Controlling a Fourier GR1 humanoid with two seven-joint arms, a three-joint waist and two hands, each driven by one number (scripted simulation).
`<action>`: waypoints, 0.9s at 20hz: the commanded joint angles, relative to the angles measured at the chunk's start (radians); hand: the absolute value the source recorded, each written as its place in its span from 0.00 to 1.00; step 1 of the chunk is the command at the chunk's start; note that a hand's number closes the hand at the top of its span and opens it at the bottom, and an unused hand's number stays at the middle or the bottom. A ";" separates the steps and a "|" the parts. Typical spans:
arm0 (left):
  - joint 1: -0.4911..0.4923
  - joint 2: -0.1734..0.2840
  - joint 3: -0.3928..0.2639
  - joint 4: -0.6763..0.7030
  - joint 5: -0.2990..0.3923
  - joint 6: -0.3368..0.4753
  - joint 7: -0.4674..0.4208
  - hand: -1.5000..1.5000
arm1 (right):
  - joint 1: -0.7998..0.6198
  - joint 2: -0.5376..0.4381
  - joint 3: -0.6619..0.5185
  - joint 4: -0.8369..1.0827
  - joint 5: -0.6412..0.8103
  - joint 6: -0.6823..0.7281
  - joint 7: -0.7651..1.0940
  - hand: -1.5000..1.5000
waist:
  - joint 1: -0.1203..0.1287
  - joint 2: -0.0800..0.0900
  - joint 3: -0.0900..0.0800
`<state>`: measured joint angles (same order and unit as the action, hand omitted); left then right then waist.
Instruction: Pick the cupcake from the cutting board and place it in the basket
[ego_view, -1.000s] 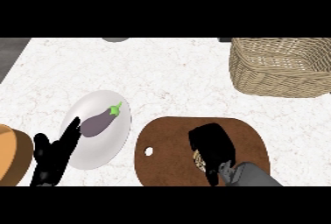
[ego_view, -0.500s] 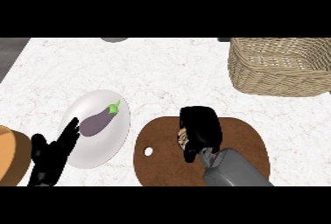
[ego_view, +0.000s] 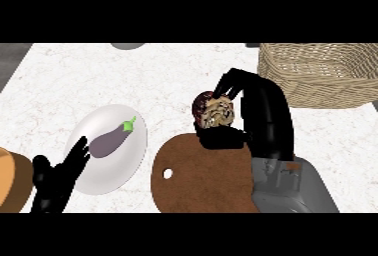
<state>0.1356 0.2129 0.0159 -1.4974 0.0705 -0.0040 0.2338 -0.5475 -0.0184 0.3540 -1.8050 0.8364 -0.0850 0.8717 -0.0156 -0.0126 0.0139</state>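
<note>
From the head view, my right robot hand (ego_view: 255, 112) is curled around the cupcake (ego_view: 214, 111), held above the tabletop (ego_view: 88, 75) past the cutting board (ego_view: 199, 175). The basket (ego_view: 317, 75) sits near; I could clip its rim and lose the cupcake. My left robot hand (ego_view: 55, 180) rests open by the plate (ego_view: 111, 170).

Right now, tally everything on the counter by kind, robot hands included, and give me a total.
Food items: 2, the cupcake and the eggplant
Plates: 1, the white plate
Cutting boards: 1, the brown cutting board
Baskets: 1, the wicker basket
Robot hands: 2, left robot hand, right robot hand
Other objects: 3, the orange-brown object at the left edge, the grey object and the black object at the far edge
Total: 10
</note>
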 joint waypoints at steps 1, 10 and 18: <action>0.046 -0.011 -0.018 0.053 -0.012 -0.004 0.030 0.50 | -0.130 -0.030 -0.174 -0.077 -0.041 0.050 0.077 1.00 | 0.011 0.010 -0.014; -0.026 -0.020 -0.006 0.111 -0.022 0.003 0.037 0.50 | -0.347 -0.220 -0.461 -0.019 -0.140 0.203 0.145 1.00 | 0.008 0.014 -0.015; 0.012 -0.029 -0.018 0.042 -0.024 -0.002 0.060 0.50 | -0.414 -0.332 -0.563 0.221 -0.178 0.195 0.041 1.00 | 0.029 0.017 -0.014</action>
<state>0.1165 0.2011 0.0148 -1.4938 0.0549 -0.0128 0.2340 -0.9259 -0.2914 -0.1428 -1.7029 0.6870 0.1016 0.9673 0.0060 -0.0072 0.0118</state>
